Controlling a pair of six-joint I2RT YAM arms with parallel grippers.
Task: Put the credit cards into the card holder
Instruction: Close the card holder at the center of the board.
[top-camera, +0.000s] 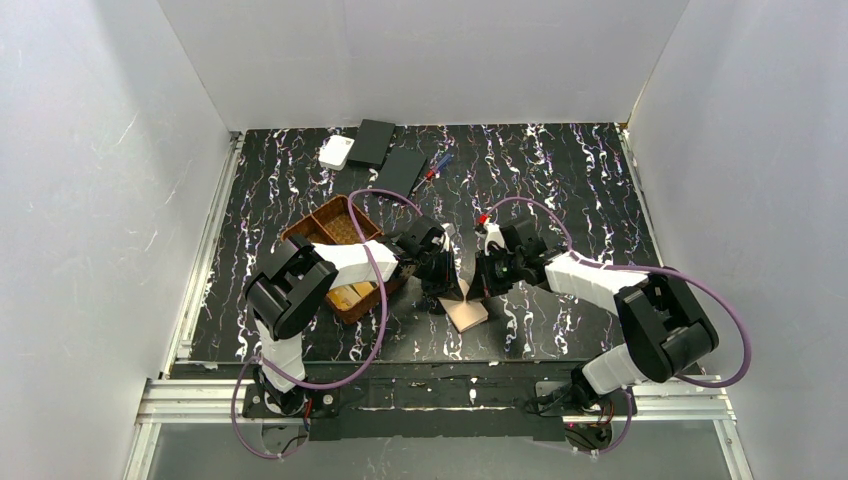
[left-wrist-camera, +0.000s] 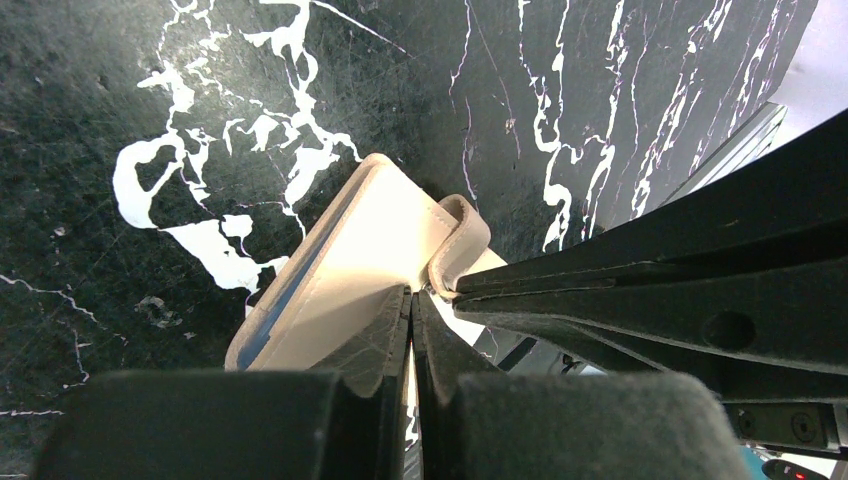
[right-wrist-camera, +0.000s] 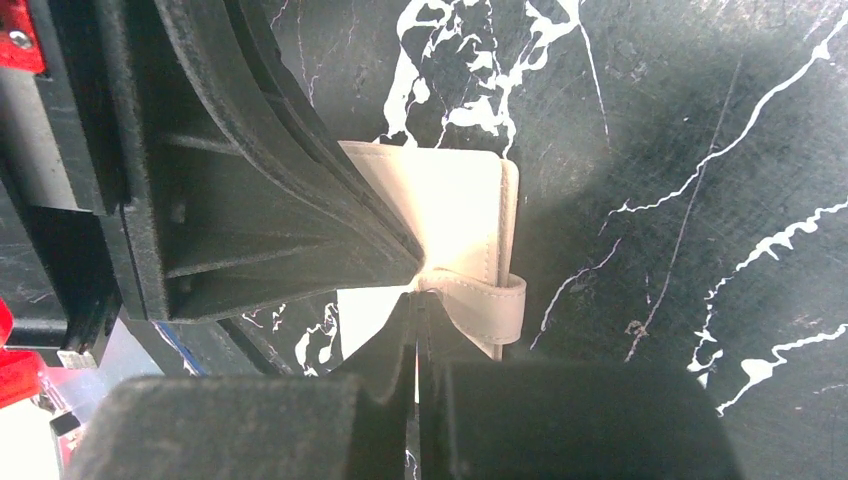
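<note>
Left end effector (left-wrist-camera: 411, 300) is pressing its fingers together and appears to be nipping the middle of the card holder (left-wrist-camera: 365, 240), whose beige cover is tilting away just ahead of the tips. Right end effector (right-wrist-camera: 417, 300) is also closing tight, tip to tip with the left one, and is clamping the base of the clasp tab (right-wrist-camera: 492, 302), which is looping out to its right. Each wrist view is being largely blocked by that arm's own dark fingers, so the holder's near part is staying out of sight. A blue strip is showing inside the holder's fold, left of the left tips; whether it is a card is hard to tell. Under both end effectors the holder is resting on the table (left-wrist-camera: 150, 100).

Behind the left end effector, beneath its arm, a woven tray (top-camera: 293, 233) is sitting, and the orange-gold credit cards (top-camera: 350, 296) in it are being half covered by that arm. Far beyond both end effectors, a white box (top-camera: 336, 152), two black boxes (top-camera: 372, 142) and some pens (top-camera: 437, 166) are lying near the table's far edge.
</note>
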